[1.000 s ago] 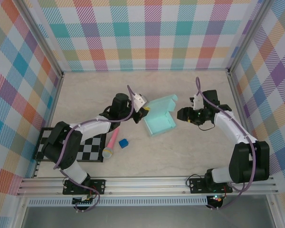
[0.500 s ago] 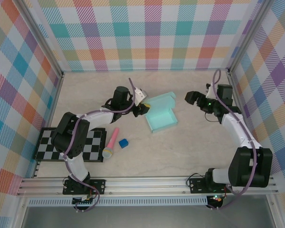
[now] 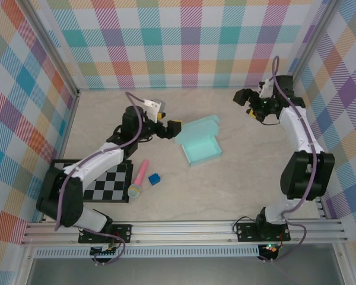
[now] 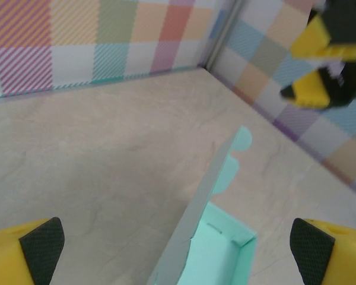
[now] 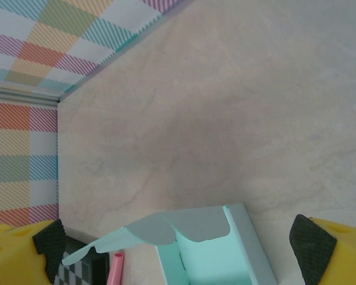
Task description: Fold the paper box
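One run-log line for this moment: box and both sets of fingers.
paper box: tray formed, lid open | left fingers: open, apart from box | right fingers: open, apart from box

We saw the left arm (image 3: 101, 157) reaching forward and inward with its elbow low, its jaws spread wide and empty. The right arm (image 3: 298, 127) stood extended toward the far right corner, wrist turned left, jaws equally wide apart, holding nothing.
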`<state>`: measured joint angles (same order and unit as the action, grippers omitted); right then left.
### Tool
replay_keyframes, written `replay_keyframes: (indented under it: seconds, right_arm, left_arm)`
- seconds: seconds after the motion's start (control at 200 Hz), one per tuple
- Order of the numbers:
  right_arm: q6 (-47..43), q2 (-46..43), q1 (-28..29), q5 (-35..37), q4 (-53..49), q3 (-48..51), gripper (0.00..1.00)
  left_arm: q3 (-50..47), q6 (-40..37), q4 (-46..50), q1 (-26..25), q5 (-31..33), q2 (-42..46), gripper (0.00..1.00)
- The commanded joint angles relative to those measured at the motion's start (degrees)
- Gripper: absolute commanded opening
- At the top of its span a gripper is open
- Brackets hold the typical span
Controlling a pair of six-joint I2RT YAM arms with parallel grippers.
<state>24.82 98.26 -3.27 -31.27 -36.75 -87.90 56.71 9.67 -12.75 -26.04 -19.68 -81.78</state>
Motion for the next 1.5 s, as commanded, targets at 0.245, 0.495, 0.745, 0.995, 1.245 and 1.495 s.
replay_keyframes:
  seconds: [0.245, 0.495, 0.745, 0.995, 1.245, 1.495]
  right_arm:
    - [16.7, 10.0, 4.0, -13.0, 0.0, -2.5, 1.00]
    - [24.6, 9.9, 6.6, -17.5, 6.9, 5.0, 1.00]
    - [29.8, 10.1, 7.5, -18.8, 13.0, 8.4, 0.91]
    - [30.0, 12.5, 8.7, -19.4, 12.3, 5.8, 0.87]
    - [21.2, 11.9, 7.0, -14.1, 1.6, 1.0, 0.93]
    - [-11.3, 6.9, 9.4, -0.9, -5.3, -2.8, 0.86]
  left_arm:
    - [0.3, 43.5, 13.0, 1.2, 3.3, -6.0, 1.00]
    - [2.8, 58.9, 0.8, 1.3, 1.9, -14.9, 0.94]
    - [4.5, 62.2, -1.9, 1.1, -0.2, -18.9, 0.81]
    - [8.0, 61.7, -1.7, 1.4, -2.1, -22.4, 0.75]
    - [6.3, 58.6, 2.9, 3.7, -3.5, -19.5, 0.79]
    - [5.0, 39.6, 16.1, 9.1, -0.6, -9.8, 0.88]
